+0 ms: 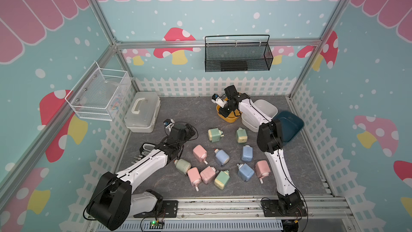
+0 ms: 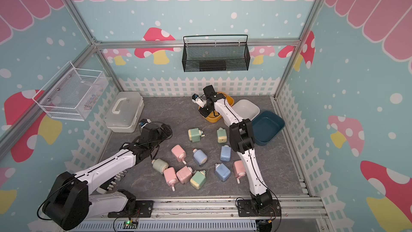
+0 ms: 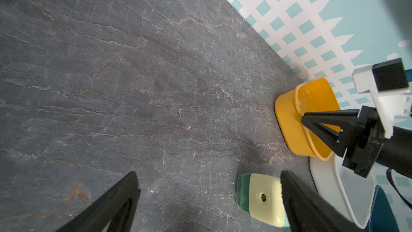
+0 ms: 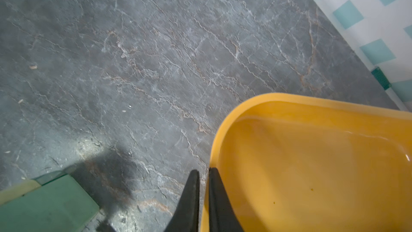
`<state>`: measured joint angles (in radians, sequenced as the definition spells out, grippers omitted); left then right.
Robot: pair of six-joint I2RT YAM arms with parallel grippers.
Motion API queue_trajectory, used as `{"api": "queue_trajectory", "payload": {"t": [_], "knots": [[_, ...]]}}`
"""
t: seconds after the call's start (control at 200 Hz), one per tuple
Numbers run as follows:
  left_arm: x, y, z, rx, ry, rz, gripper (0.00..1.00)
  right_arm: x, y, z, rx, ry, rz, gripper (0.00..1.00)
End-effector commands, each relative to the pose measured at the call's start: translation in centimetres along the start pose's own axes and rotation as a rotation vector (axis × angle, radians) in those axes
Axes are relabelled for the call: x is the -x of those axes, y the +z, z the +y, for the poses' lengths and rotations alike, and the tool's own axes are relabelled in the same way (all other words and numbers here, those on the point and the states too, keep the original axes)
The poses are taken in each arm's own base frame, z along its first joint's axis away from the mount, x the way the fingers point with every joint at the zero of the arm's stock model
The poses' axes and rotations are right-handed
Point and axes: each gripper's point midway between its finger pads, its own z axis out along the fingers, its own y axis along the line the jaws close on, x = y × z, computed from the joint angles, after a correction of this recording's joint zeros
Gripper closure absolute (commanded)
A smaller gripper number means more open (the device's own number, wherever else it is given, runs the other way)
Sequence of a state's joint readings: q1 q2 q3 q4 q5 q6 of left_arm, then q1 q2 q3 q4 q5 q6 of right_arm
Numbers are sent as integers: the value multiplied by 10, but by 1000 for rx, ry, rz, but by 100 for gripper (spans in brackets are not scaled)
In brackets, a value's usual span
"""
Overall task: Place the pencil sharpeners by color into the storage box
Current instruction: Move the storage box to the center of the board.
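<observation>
Pencil sharpeners (image 1: pixel 222 157), eleven small boxy pastel ones, lie scattered on the grey stone-patterned table (image 1: pixel 301 166) between my two arms. Four are pink, three blue and four green with cream ends, and each has a small white crank knob. Behind them, by the white fence wall, stand a yellow bin (image 1: pixel 229 119), a white bin (image 1: pixel 267 106) and a dark blue bin (image 1: pixel 292 128), side by side. My left claw (image 3: pixel 208 172) is spread wide well above bare table. Close beside one of its fingers is a green sharpener (image 3: pixel 263 197) whose cream end shows a small round hole. My right claw (image 4: pixel 203 169) is pressed almost together at the yellow bin's rim. I cannot tell whether it pinches that rim.
</observation>
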<state>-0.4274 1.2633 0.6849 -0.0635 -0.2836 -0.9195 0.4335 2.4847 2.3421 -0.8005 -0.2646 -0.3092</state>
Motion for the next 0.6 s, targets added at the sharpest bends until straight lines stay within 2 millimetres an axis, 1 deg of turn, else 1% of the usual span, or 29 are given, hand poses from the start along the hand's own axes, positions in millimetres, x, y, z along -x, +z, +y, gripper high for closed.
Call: {"api": "queue_trajectory", "payload": {"t": [0.0, 0.04, 0.14, 0.18, 0.245, 0.285, 0.33, 0.385, 0.425, 0.45, 0.475, 0.51, 0.595], "knots": [[0, 2, 5, 17, 19, -2, 1, 10, 16, 24, 62, 38, -15, 89], [0, 2, 6, 18, 20, -1, 1, 15, 20, 27, 59, 53, -20, 88], [-1, 3, 6, 16, 21, 7, 1, 22, 26, 23, 12, 105, -29, 87], [-1, 3, 5, 13, 24, 11, 1, 28, 22, 22, -1, 116, -42, 85], [-1, 2, 3, 6, 35, 14, 1, 39, 7, 20, -18, 125, -74, 81], [0, 1, 3, 6, 39, 12, 1, 45, -2, 19, -30, 113, -88, 76], [0, 0, 3, 8, 45, 13, 1, 47, -10, 15, -56, 101, -86, 70], [1, -1, 3, 7, 49, 11, 0, 42, -16, 9, -100, 98, -59, 56], [1, -1, 4, 8, 49, 12, 1, 33, -17, 2, -143, 104, -25, 45], [1, -1, 4, 7, 47, 12, 1, 27, -16, -1, -165, 105, -5, 36], [0, -1, 4, 7, 47, 12, 1, 20, -14, -3, -178, 110, 17, 30], [0, -2, 4, 5, 47, 13, 1, 13, -12, -5, -191, 116, 40, 26], [0, -2, 3, 1, 53, 15, 1, -4, -6, -7, -210, 131, 93, 22]]}}
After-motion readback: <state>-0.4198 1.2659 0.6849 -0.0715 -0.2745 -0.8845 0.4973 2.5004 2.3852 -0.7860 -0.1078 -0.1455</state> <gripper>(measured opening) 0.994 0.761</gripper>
